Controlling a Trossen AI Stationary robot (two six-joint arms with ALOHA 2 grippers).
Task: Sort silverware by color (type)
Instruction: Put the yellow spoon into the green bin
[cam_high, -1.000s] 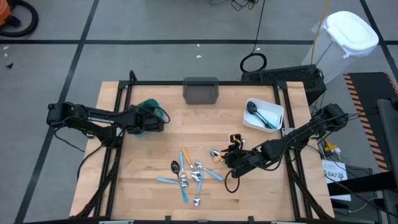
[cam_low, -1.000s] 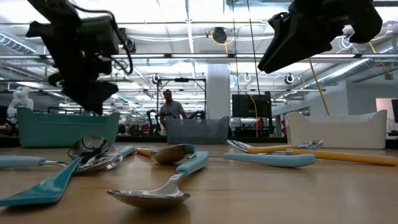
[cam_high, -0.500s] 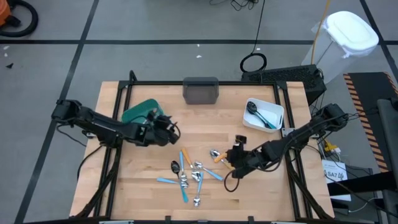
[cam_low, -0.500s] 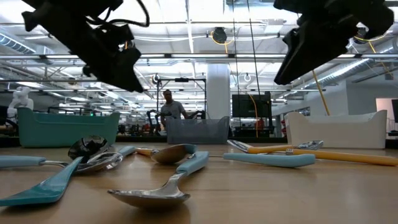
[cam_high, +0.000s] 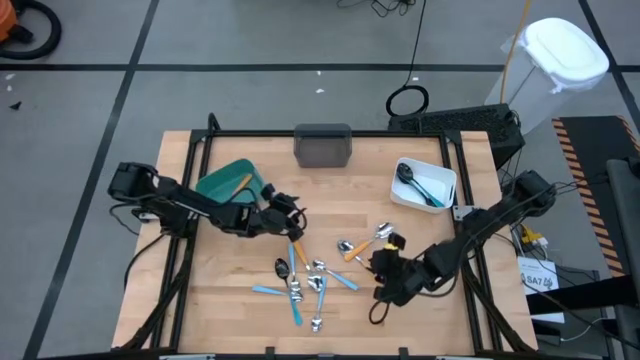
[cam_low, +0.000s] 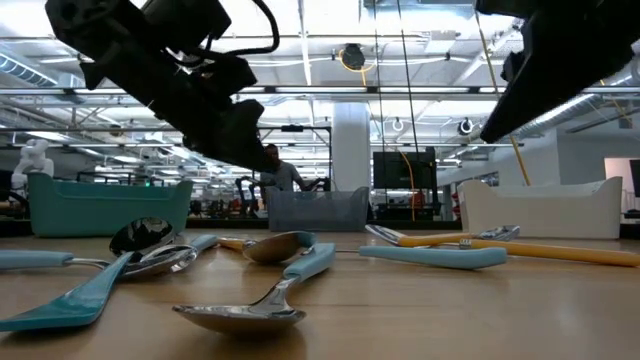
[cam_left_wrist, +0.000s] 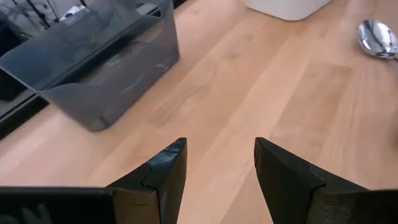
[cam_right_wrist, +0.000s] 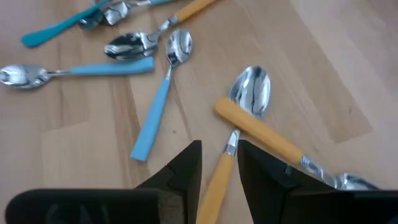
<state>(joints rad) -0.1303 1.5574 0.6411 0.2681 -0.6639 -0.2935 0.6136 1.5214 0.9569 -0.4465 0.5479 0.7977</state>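
The silverware (cam_high: 310, 275) lies loose in a pile on the wooden table's middle: spoons with blue, teal or orange handles, seen close up in the low view (cam_low: 240, 300). My left gripper (cam_high: 297, 218) hangs open, clear of the table, between the teal bin (cam_high: 225, 182) and the pile; nothing is between its fingers (cam_left_wrist: 217, 155). My right gripper (cam_high: 380, 263) hovers at the pile's right side, open by a narrow gap (cam_right_wrist: 219, 152), over an orange-handled spoon (cam_right_wrist: 249, 93) that lies flat on the table and crosses a second orange handle (cam_right_wrist: 264, 135).
A grey bin (cam_high: 323, 147) stands at the far edge's middle. A white bin (cam_high: 425, 185) at the far right holds a black spoon and a blue-handled piece. Bare wood lies between the bins and the pile. A person stands in the room beyond (cam_low: 272, 175).
My left gripper has swung from over the teal bin toward the table's right and the pile, tipping from pointing steeply down to a shallower slant. My right gripper has shifted a little toward the near edge and rolled, uncovering the orange-handled spoons. The silverware has not moved.
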